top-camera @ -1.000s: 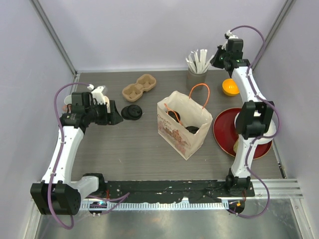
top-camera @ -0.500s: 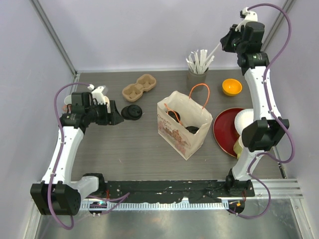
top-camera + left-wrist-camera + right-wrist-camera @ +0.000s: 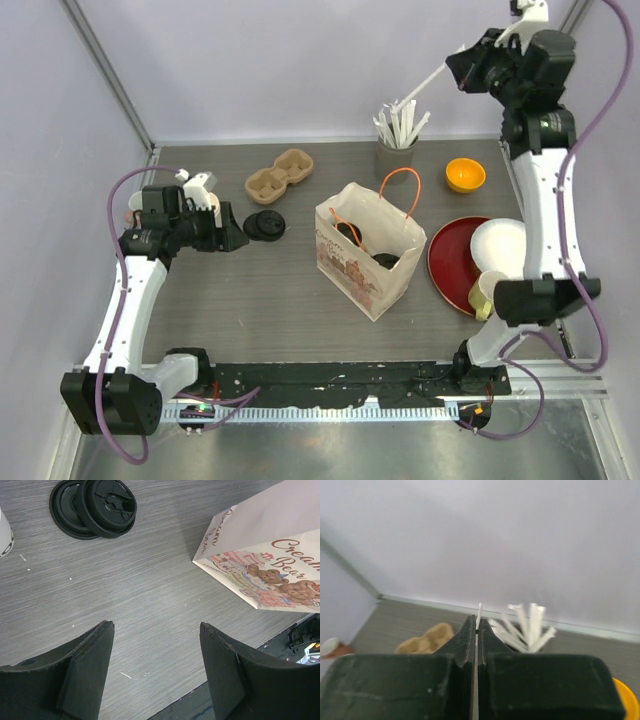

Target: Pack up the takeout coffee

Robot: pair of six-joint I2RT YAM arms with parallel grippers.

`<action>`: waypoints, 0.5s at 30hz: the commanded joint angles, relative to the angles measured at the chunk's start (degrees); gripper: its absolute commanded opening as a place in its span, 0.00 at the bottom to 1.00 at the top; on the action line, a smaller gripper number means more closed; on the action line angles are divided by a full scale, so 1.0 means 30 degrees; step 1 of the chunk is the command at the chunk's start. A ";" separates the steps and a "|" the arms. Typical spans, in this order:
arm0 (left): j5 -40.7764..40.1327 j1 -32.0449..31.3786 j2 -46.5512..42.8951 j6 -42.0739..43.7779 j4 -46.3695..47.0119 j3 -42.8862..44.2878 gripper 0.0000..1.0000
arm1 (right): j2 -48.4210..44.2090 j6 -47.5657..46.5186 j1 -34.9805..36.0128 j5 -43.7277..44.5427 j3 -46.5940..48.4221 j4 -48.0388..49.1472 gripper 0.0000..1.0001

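**Top external.** The paper bag (image 3: 365, 280) stands open on the tabletop (image 3: 250, 300). Inside its mouth the takeout coffee (image 3: 350, 232) shows only as a round black lid facing up, so its long axis runs straight up and down. The bag hides the cup wall. A second black round shape (image 3: 386, 262) sits beside it towards the bag's near-right corner; I cannot tell whether it is another lidded cup.

Left of the bag lie two overlapping black lids (image 3: 265, 226), with one two-well cardboard carrier (image 3: 280, 173) behind them. Behind the bag stands one holder (image 3: 395, 157) with a bundle of sticks (image 3: 398, 118). Right of the bag are one orange bowl (image 3: 463, 175) and one red plate (image 3: 445, 262) carrying one white plate (image 3: 500, 240). One pale yellow cup (image 3: 485, 293) stands at the plate's near edge.

The left pincer (image 3: 232, 241) hovers left of the bag beside the lids, jaws apart and empty. The right pincer (image 3: 463, 68) hangs high behind and right of the bag, clamped on one white stick (image 3: 428, 85) that slants down towards the holder.

**Left wrist.** The left pincer (image 3: 155, 625) is spread wide over bare tabletop. The black lids (image 3: 95, 507) clearly read as two here. The paper bag (image 3: 265, 545) shows its bear print but not its inside. A white cup wall (image 3: 5, 532), mostly hidden in the top view, touches the frame's left border.

**Right wrist.** The right pincer (image 3: 476, 630) is pressed together on a sliver of white stick (image 3: 479, 611). Beyond it, blurred, are the bundle of sticks (image 3: 525, 622) and the cardboard carrier (image 3: 425, 637).
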 commanded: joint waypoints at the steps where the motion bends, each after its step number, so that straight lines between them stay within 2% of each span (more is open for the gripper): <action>1: 0.0532 0.0120 -0.0407 -0.0259 0.0368 0.0219 0.73 | -0.5726 0.2392 0.0166 -0.6912 -0.2187 0.5098 0.01; 2: 0.0532 0.0120 -0.0378 -0.0288 0.0368 0.0220 0.73 | -0.6283 0.2628 0.0196 -0.9099 -0.3238 0.5394 0.01; 4: 0.0532 0.0120 -0.0349 -0.0317 0.0397 0.0249 0.73 | -0.7750 0.2164 0.0313 -1.0403 -0.3920 0.4290 0.01; 5: 0.0561 0.0120 -0.0319 -0.0346 0.0426 0.0249 0.73 | -0.8189 0.1552 0.0342 -1.1164 -0.4387 0.2398 0.01; 6: 0.0590 0.0120 -0.0290 -0.0346 0.0426 0.0249 0.73 | -0.8976 0.0067 0.0400 -1.1317 -0.4624 0.1422 0.01; 9: 0.0707 0.0120 -0.0202 -0.0434 0.0426 0.0278 0.73 | -1.0356 -0.1672 0.0401 -1.1785 -0.5883 -0.1102 0.01; 12: 0.0766 0.0120 -0.0114 -0.0522 0.0514 0.0278 0.73 | -1.0828 -0.2143 0.0401 -1.2344 -0.6470 -0.2802 0.01; 15: 0.0825 0.0120 -0.0113 -0.0610 0.0573 0.0278 0.73 | -1.1648 -0.2789 0.0401 -1.0858 -0.7581 -0.3861 0.01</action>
